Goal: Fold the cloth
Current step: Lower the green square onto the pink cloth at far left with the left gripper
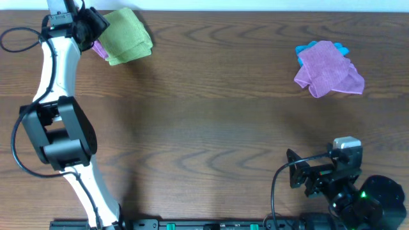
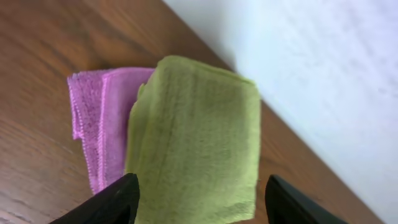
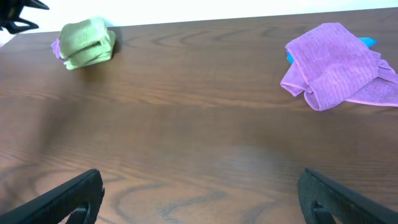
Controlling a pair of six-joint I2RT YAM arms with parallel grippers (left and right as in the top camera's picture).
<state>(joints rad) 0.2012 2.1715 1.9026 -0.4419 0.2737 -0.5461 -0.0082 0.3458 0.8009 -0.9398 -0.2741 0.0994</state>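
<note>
A folded green cloth (image 1: pixel 128 35) lies at the far left of the table on top of a folded pink cloth (image 1: pixel 100 48). In the left wrist view the green cloth (image 2: pixel 196 140) covers most of the pink one (image 2: pixel 102 121). My left gripper (image 2: pixel 200 202) is open high above the table at the green cloth's left side, holding nothing. A crumpled purple cloth (image 1: pixel 328 69) lies at the far right over a blue cloth (image 1: pixel 308 48); both also show in the right wrist view (image 3: pixel 339 65). My right gripper (image 3: pixel 202 199) is open and empty near the front right.
The wooden table's far edge (image 1: pixel 255 13) runs along a white wall just behind both cloth piles. The right arm's base (image 1: pixel 358 191) sits at the front right corner. A black cable (image 1: pixel 16 38) loops at the far left.
</note>
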